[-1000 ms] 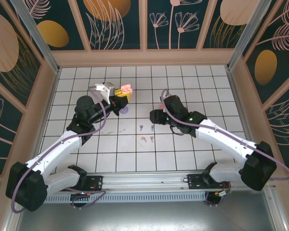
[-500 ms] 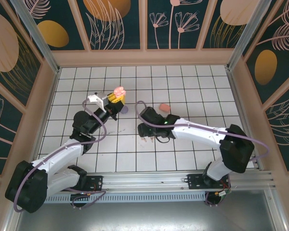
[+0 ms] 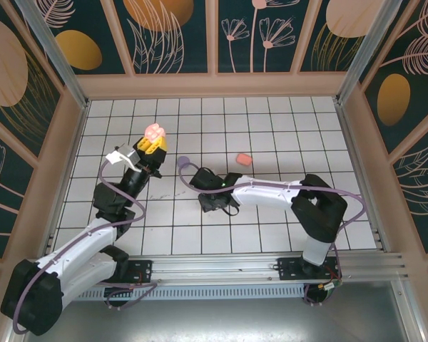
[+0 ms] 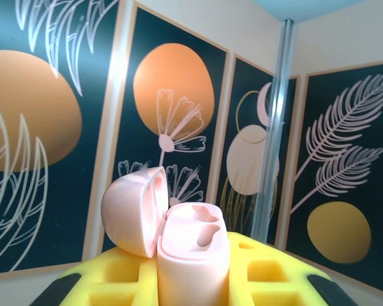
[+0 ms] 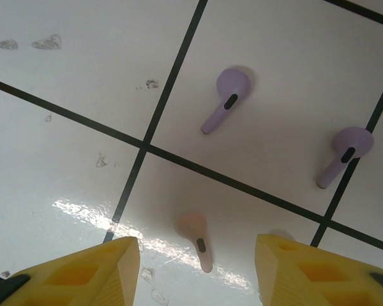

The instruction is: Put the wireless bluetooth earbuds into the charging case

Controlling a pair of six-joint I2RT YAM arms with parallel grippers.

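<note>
Currently left gripper (image 3: 150, 146) clamps pink case (image 3: 155, 131); right gripper (image 5: 193, 247) half-open over pink earbud (image 5: 195, 226).

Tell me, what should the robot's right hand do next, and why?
Probably lower the right gripper and close on the pale pink earbud: it lies flat on the tile between the open fingers, untouched, and the left gripper holds the open pink case.

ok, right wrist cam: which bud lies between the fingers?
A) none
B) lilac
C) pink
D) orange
C: the pink bud lies on the floor between the fingers of the right gripper, while the two lilac buds lie farther out, beyond the tile line.
</note>
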